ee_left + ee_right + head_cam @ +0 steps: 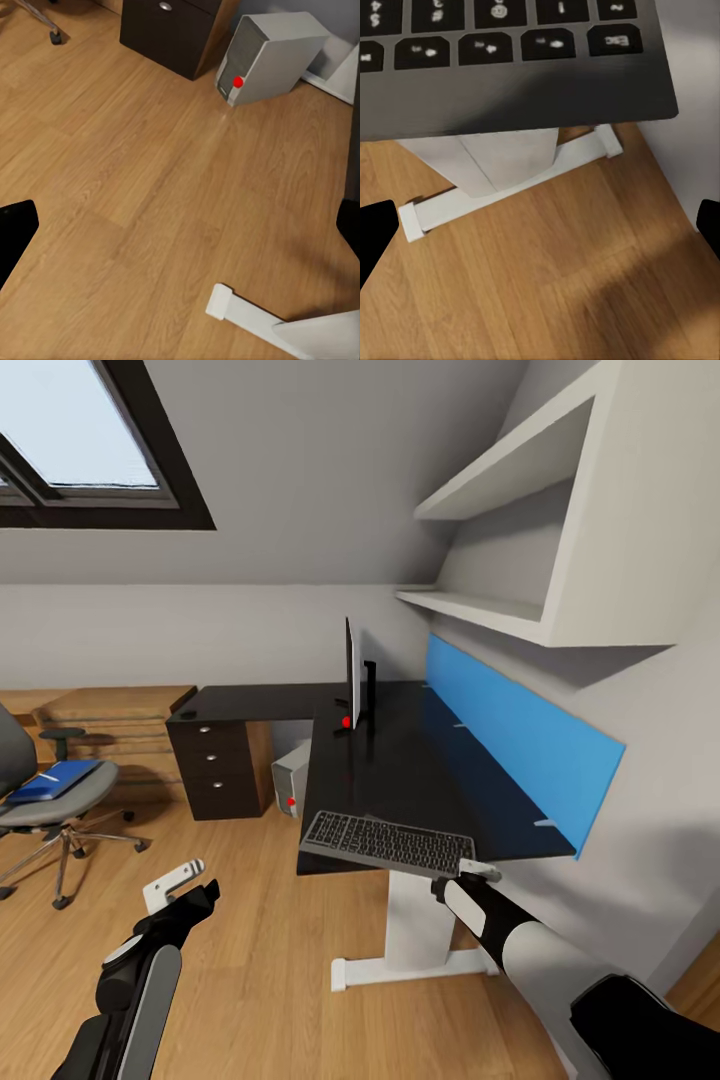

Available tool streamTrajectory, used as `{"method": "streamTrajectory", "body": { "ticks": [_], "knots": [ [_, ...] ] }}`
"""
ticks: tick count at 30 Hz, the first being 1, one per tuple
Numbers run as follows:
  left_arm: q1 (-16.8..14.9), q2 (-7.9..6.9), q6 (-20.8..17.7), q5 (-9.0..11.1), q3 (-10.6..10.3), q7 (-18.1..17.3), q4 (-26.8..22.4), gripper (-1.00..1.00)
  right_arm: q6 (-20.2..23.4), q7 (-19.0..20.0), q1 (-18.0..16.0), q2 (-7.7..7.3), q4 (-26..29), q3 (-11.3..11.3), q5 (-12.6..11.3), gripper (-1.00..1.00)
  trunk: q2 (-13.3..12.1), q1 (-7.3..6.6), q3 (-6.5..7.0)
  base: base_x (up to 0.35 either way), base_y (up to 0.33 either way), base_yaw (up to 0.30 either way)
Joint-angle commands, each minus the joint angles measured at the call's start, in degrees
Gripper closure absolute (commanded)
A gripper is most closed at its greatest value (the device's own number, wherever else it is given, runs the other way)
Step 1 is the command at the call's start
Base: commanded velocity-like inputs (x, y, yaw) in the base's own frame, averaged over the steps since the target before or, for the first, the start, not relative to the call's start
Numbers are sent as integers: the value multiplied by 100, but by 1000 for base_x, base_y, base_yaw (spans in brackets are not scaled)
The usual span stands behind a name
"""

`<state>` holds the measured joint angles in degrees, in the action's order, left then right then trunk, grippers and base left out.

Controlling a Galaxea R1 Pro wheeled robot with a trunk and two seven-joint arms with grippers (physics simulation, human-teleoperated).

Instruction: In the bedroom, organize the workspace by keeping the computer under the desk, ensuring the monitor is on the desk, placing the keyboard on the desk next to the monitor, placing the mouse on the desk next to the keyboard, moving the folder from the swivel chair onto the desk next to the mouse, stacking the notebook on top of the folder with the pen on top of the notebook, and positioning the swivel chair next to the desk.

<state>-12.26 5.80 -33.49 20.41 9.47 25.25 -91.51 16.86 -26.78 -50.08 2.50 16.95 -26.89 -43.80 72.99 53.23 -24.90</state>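
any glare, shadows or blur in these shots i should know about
Head view: the desk top is glossy and mirrors the blue wall panel; things look stretched toward the corners. Left wrist view: sharp, evenly lit wooden floor, soft shadow near the computer. Right wrist view: the keyboard is close, its key legends blurred, with a shadow falling across it.

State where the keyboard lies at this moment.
In the head view the keyboard lies on the near end of the desk, overhanging its front edge, with the right end effector just beside it and the monitor farther back.
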Motion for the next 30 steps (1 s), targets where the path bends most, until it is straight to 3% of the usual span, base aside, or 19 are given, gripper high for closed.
{"method": "streamTrajectory", "body": {
  "ticks": [1,12,21,30],
  "knots": [
    [-5,4,-17,60,4,42,-8,-100,30,-38,-4,-4,10,-47,-33,-100,46,23,-25,0,0,0],
    [-5,8,-17,59,1,42,-7,-100,11,-38,-6,3,10,-52,-32,-100,487,264,-223,0,0,0],
    [-5,7,-15,59,-32,29,8,-100,-11,-38,-8,3,19,-53,-28,-100,487,264,-223,0,0,0],
    [-5,0,-19,51,-148,16,43,-100,-21,-38,-9,4,19,-61,-24,-100,487,264,-223,177,0,0]
  ]
}}
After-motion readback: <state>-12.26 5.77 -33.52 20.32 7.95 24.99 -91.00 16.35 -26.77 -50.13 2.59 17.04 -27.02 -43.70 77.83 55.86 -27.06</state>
